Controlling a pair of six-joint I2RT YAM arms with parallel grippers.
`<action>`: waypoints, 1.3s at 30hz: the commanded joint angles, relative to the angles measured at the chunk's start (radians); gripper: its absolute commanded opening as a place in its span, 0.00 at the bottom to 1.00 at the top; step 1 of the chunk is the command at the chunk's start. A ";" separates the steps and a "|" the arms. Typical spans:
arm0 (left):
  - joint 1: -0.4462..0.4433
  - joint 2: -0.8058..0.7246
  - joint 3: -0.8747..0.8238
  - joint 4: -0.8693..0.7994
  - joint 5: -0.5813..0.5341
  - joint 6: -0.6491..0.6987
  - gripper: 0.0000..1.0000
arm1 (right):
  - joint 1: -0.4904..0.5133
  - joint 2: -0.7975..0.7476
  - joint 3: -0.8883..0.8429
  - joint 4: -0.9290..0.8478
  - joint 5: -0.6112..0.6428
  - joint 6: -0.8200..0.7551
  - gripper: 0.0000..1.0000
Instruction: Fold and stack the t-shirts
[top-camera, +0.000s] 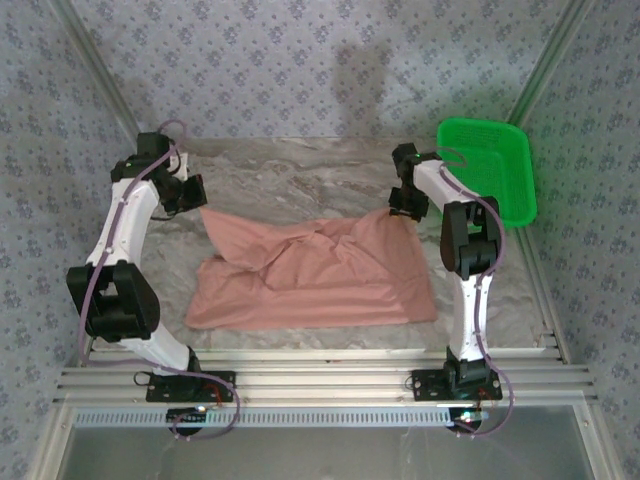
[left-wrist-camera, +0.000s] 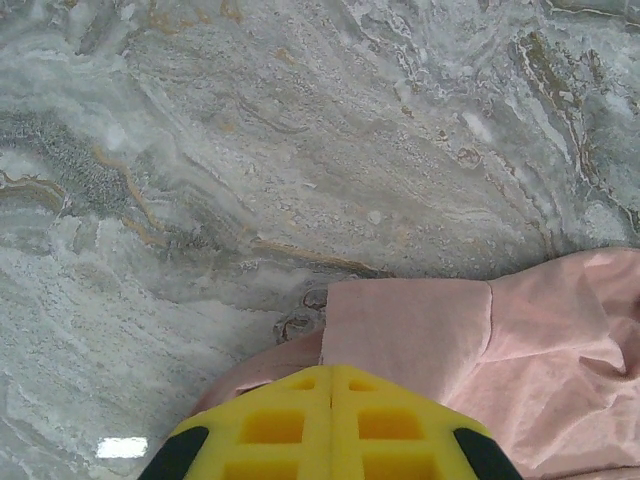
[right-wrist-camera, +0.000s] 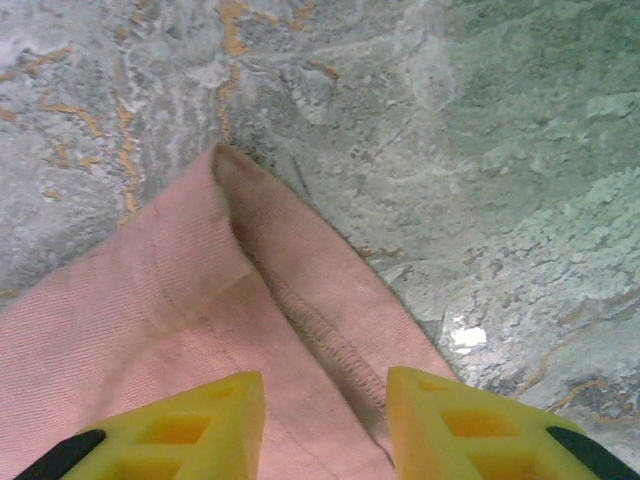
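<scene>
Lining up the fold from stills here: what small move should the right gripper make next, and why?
Probably close the right gripper: its jaws stand open astride a t-shirt corner, while the left gripper looks shut on the other far corner.

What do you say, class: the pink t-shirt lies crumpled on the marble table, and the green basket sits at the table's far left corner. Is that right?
Not quite. The green basket sits at the far right corner, not the left, as the top external view shows. The rest holds: the pink t-shirt does lie crumpled on the marble table.
</scene>
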 joint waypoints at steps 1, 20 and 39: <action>-0.001 -0.041 -0.011 0.009 0.022 0.009 0.00 | -0.004 0.005 -0.017 0.011 -0.034 0.023 0.38; -0.001 -0.033 -0.017 0.006 0.014 0.012 0.00 | -0.029 -0.023 -0.140 0.125 -0.129 0.022 0.32; -0.001 -0.023 -0.020 0.007 0.016 0.013 0.00 | -0.057 -0.078 -0.198 0.169 -0.192 -0.022 0.25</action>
